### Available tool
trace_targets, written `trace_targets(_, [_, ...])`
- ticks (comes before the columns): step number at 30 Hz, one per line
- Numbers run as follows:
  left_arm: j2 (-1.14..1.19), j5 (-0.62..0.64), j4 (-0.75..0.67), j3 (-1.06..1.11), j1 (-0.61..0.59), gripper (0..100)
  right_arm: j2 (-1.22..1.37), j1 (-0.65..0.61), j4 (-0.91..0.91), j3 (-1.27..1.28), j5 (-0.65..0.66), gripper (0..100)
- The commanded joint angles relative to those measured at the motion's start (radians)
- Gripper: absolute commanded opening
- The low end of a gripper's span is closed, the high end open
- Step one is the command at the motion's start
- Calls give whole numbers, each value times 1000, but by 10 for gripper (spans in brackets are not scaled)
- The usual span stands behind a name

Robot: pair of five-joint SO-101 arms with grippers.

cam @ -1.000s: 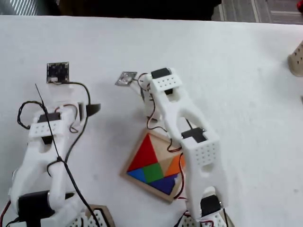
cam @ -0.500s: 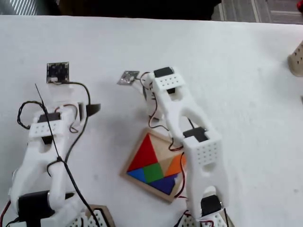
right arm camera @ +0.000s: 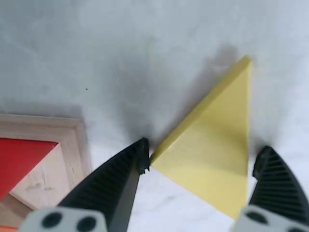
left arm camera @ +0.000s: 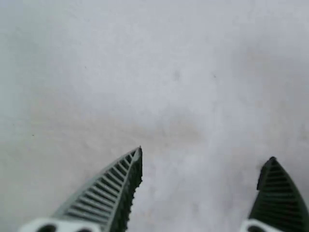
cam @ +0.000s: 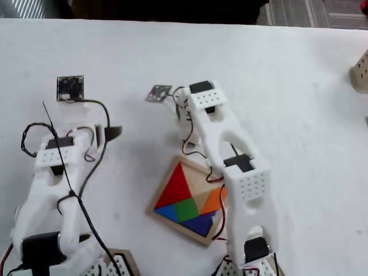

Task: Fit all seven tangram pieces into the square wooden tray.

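Note:
The square wooden tray [cam: 194, 168] lies in front of the arm bases with red [cam: 177, 184], green [cam: 185, 208], blue [cam: 199, 224] and orange [cam: 211, 201] pieces in it. My right arm [cam: 215, 135] stretches over the tray's right side. In the right wrist view my right gripper [right arm camera: 203, 150] is open, one finger on each side of a yellow triangle [right arm camera: 217, 159] lying flat on the table just beyond the tray's corner [right arm camera: 72, 128]. My left gripper [left arm camera: 205, 154] is open over bare table, far left of the tray [cam: 106, 134].
A perforated beige object [cam: 360, 72] stands at the table's right edge. Small circuit boards [cam: 70, 87] [cam: 158, 92] sit out beyond each arm, with loose cables by them. A wooden block [cam: 123, 261] lies by the left arm's base.
The right arm's wrist and the small board beside it have shifted slightly to the right and away. The left arm has not moved.

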Motion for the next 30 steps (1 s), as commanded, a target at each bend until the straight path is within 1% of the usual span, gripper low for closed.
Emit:
trace_targets(1, [-44, -8, -26, -5, -5, 373, -4, 33, -16, -23, -11, 272])
trace_targets(5, [-44, -8, -26, -5, -5, 373, -4, 33, -16, -23, -11, 139])
trace_targets(7, [-44, -8, -26, -5, -5, 373, -4, 33, -16, -23, -11, 111])
trace_targets(16, [-44, -9, -26, -5, -5, 373, -16, 39, -8, -26, -6, 149])
trace_targets(18, [-44, -9, -26, -5, -5, 373, -42, 51, 47, -55, -2, 210])
trace_targets(21, [-44, -9, -26, -5, -5, 373, -104, 58, 185, -124, 6, 337])
trace_targets(23, [-44, -9, -26, -5, -5, 373, -140, 56, 274, -132, 48, 380])
trace_targets(25, [-44, -9, -26, -5, -5, 373, -163, 50, 321, -84, 92, 371])
trace_targets(27, [-44, -9, -26, -5, -5, 373, -180, 51, 318, 2, 130, 351])
trace_targets(30, [-44, -9, -40, -3, -5, 373, -248, 74, 214, 169, 175, 330])
